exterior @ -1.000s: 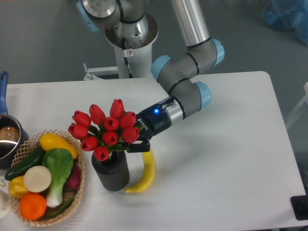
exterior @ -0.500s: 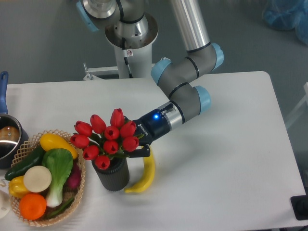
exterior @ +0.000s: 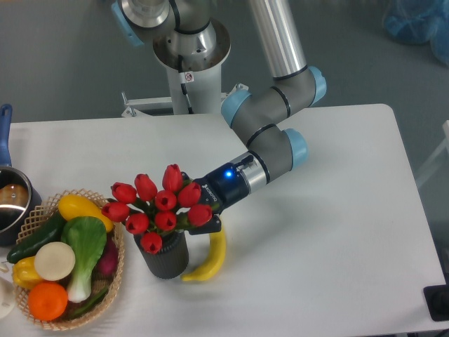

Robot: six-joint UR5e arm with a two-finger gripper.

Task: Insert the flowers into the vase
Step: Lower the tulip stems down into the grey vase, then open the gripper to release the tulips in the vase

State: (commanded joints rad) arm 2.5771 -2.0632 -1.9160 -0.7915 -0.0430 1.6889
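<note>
— Where was the bunch of red tulip buds with green leaves (exterior: 160, 208) seen?

— It was seen directly above the short dark grey ribbed vase (exterior: 163, 255), its stems hidden behind the blooms.

— And the black two-finger gripper (exterior: 208, 222)?

— The fingers were pressed against the bunch's right side, closed on the stems.

— What else was set on the white table (exterior: 323, 225)?

— A yellow banana (exterior: 214, 255) was laid just beside the vase, and a wicker basket (exterior: 116, 270) of vegetables to its left.
</note>
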